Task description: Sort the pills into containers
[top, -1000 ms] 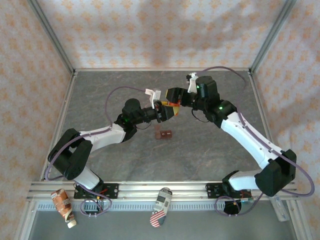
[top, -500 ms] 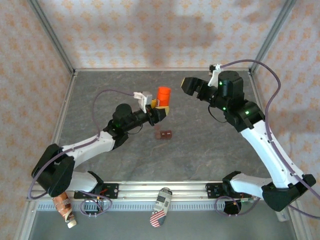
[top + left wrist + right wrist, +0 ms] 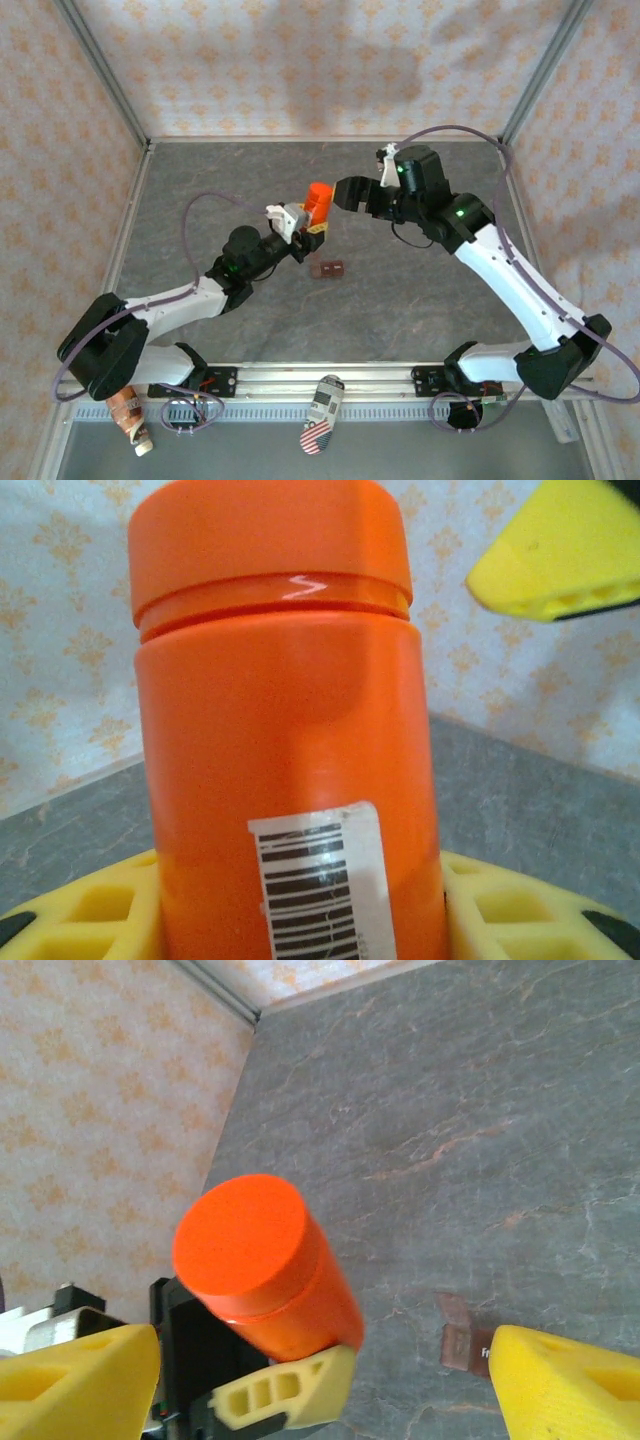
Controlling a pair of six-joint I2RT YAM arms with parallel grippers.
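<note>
Uncapping looks next: our left gripper (image 3: 314, 223) clamps the orange bottle (image 3: 319, 201) upright, and our right gripper (image 3: 346, 192) hangs spread just beside its cap (image 3: 240, 1232). We should centre the jaws around the cap before closing. The containers (image 3: 328, 268) sit on the table (image 3: 420, 300) near the left gripper.

Containers (image 3: 328, 268) — one small dark red-brown box, lying flat on the grey tabletop (image 3: 400, 310), near its middle
</note>
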